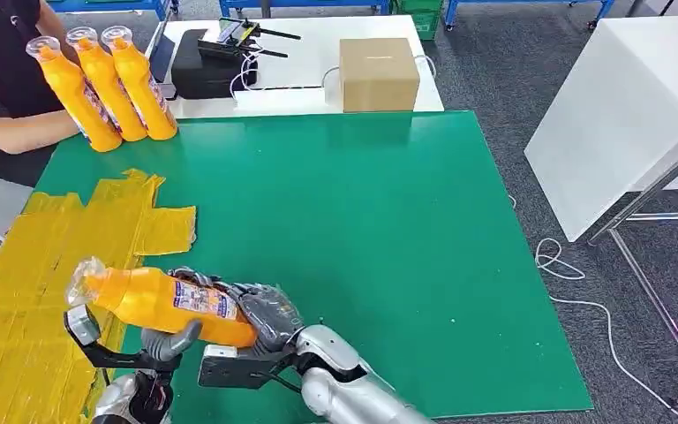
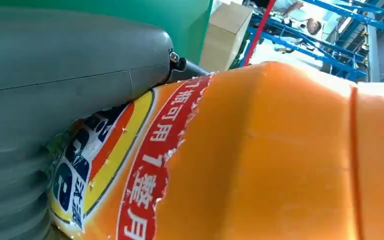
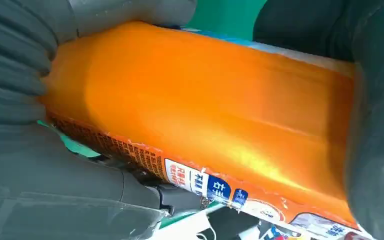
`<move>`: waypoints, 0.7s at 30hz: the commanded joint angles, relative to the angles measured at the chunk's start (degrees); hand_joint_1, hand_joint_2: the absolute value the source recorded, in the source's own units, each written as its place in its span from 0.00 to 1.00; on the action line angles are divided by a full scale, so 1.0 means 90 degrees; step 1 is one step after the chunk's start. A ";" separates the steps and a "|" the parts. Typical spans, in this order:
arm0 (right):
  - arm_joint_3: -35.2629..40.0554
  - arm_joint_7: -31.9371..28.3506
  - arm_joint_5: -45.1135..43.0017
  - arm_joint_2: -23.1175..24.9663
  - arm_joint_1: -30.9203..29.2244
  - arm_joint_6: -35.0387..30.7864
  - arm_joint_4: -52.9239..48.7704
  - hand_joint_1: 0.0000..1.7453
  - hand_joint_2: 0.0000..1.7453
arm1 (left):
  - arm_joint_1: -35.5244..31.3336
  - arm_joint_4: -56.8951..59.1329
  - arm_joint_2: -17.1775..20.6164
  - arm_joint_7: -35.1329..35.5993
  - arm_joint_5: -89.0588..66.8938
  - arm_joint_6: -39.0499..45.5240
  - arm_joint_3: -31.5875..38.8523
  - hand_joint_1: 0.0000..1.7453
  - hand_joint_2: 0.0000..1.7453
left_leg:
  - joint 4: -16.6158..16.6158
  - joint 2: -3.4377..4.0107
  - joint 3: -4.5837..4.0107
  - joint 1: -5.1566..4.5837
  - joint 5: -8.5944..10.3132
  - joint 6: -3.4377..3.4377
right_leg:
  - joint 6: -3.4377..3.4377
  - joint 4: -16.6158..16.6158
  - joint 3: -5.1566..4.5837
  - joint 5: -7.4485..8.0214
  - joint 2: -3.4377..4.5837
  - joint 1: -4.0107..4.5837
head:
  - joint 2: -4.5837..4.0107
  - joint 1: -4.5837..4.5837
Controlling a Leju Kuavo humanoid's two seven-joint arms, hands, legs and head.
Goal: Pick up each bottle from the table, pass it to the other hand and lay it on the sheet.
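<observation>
An orange bottle [image 1: 154, 300] with a clear cap and a printed label lies on its side in the air, over the right edge of the yellow sheet [image 1: 44, 256] on the green mat [image 1: 362, 247]. My left hand [image 1: 169, 340] holds it from below near its middle, thumb against the label. My right hand [image 1: 269, 316] wraps its base end. In the left wrist view the bottle [image 2: 280, 160] sits right against my left hand [image 2: 70, 70]. In the right wrist view my right hand [image 3: 55, 190] curls its fingers around the bottle [image 3: 205, 100].
Three more orange bottles [image 1: 106, 84] stand together at the mat's far left corner, beside a seated person's arm [image 1: 18, 132]. Behind the mat are a cardboard box [image 1: 378, 72] and a black device [image 1: 207, 66]. A white table [image 1: 618, 115] stands to the right, with cables [image 1: 565, 274] on the floor.
</observation>
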 commanded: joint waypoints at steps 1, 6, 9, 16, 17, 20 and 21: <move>-0.0056 -0.0091 0.0491 -0.0337 0.0486 -0.0237 -0.0163 0.00 1.00 | -0.0430 -0.0064 -0.0119 -0.0105 -0.0414 0.0356 0.0330 1.00 1.00 | -0.0006 -0.0032 0.0004 0.0008 0.0003 -0.0003 | 0.0003 -0.0012 0.0017 -0.0003 -0.0033 0.0007 | 0.0000 0.0000; -0.0056 -0.0091 0.0491 -0.0337 0.0486 -0.0237 -0.0163 0.00 1.00 | -0.0430 -0.0064 -0.0119 -0.0105 -0.0414 0.0356 0.0330 1.00 1.00 | -0.0002 -0.0025 0.0001 0.0011 0.0001 -0.0003 | 0.0003 -0.0011 0.0015 -0.0001 -0.0025 0.0010 | 0.0000 0.0000; -0.0056 -0.0091 0.0491 -0.0337 0.0486 -0.0237 -0.0163 0.00 1.00 | -0.0430 -0.0064 -0.0119 -0.0105 -0.0414 0.0356 0.0330 1.00 1.00 | -0.0005 -0.0040 0.0006 0.0012 0.0004 -0.0004 | 0.0005 -0.0015 0.0024 -0.0003 -0.0042 0.0011 | 0.0000 0.0000; -0.0696 0.0162 0.0553 -0.0656 0.0922 -0.0504 -0.1071 0.00 0.00 | -0.0469 -0.0796 -0.0185 -0.0811 -0.3906 0.3832 0.0379 1.00 1.00 | -0.0002 -0.0044 0.0004 0.0015 0.0001 -0.0005 | 0.0005 -0.0014 0.0023 -0.0006 -0.0045 0.0014 | 0.0000 0.0000; -0.0797 0.0188 0.0586 -0.0744 0.1009 -0.0504 -0.1298 0.00 0.00 | -0.0492 -0.0884 -0.0219 -0.0775 -0.4640 0.4623 0.0443 1.00 1.00 | 0.0005 -0.0043 -0.0010 0.0011 0.0003 -0.0001 | 0.0005 -0.0007 0.0010 -0.0005 -0.0044 0.0010 | 0.0000 0.0000; -0.1028 0.0271 0.0660 -0.0980 0.1255 -0.0478 -0.1917 0.00 0.00 | -0.0564 -0.0675 -0.0119 -0.0206 -0.7147 0.7419 0.0468 1.00 1.00 | 0.0003 -0.0038 -0.0007 0.0010 0.0002 -0.0001 | 0.0006 -0.0009 0.0013 -0.0003 -0.0038 0.0010 | 0.0000 0.0002; -0.1099 0.0264 0.0628 -0.1069 0.1308 -0.0474 -0.2085 0.00 0.00 | -0.0595 -0.0475 -0.0024 0.0131 -0.7937 0.8184 0.0487 1.00 1.00 | -0.0001 -0.0035 0.0002 0.0014 0.0000 -0.0002 | 0.0007 -0.0014 0.0021 -0.0002 -0.0035 0.0014 | 0.0000 0.0000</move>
